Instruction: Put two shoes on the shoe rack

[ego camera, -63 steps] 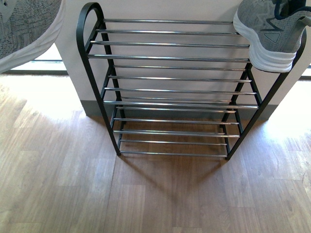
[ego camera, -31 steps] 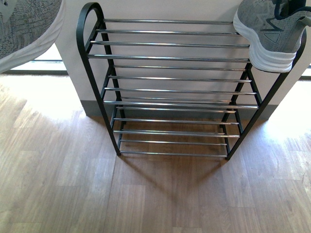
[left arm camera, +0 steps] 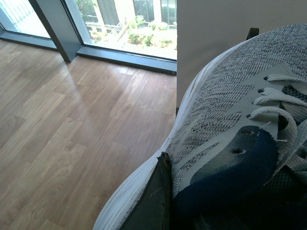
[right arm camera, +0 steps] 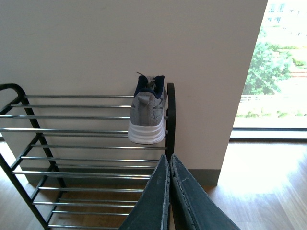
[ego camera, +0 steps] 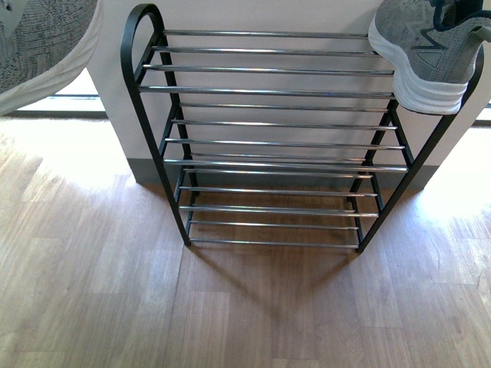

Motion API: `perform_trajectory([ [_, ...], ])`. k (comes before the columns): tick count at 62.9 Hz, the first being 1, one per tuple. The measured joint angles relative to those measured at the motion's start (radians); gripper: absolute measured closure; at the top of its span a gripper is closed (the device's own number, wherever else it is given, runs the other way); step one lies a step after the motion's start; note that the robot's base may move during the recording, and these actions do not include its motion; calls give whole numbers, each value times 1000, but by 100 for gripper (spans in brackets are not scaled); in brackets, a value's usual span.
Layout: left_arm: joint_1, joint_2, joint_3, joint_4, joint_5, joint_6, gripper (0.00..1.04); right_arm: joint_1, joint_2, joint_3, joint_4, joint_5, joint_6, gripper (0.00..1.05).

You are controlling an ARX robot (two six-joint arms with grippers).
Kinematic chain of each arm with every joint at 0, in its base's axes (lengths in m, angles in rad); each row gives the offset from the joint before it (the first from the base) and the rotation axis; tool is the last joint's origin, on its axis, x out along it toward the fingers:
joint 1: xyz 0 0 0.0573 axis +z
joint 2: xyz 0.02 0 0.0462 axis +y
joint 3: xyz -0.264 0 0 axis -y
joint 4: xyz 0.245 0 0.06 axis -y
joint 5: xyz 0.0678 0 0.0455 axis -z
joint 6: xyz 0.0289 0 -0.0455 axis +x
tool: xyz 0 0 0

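Note:
The shoe rack [ego camera: 268, 92] stands against a white wall, black-framed with chrome bars. One grey knit sneaker [ego camera: 430, 54] sits on the right end of its top tier, heel toward me, also seen as the sneaker [right arm camera: 148, 112] on the rack [right arm camera: 72, 130]. The other grey sneaker [ego camera: 38, 46] hangs in the air to the left of the rack. My left gripper [left arm camera: 192, 182] is shut on this sneaker [left arm camera: 225, 110] near its navy collar; one dark finger [left arm camera: 156, 201] shows against the white sole. My right gripper [right arm camera: 169, 158] is shut and empty, in front of the rack's right end. No slides are in view.
The floor [ego camera: 245, 307] is wood plank. A white wall [ego camera: 307, 15] backs the rack. Floor-length windows [left arm camera: 120, 19] lie to the left, and another window [right arm camera: 283, 72] is to the right of the wall.
The held sneaker has stayed still at the front view's top left. The rack and the sneaker on it have not moved.

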Motion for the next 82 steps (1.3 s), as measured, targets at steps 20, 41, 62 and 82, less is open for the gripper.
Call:
perform_trajectory([
  [20,0,0,0,0,0,0,103,0,0,0,0,0,-2,71],
  [41,2,0,0,0,-7,0,103,0,-1,0,0,-3,-2,11],
  [62,-4,0,0,0,10,0,103,0,-1,0,0,3,-2,9],
  [82,85,329,198,122,182,-147,103,0,-1,0,0,0,-2,9],
])
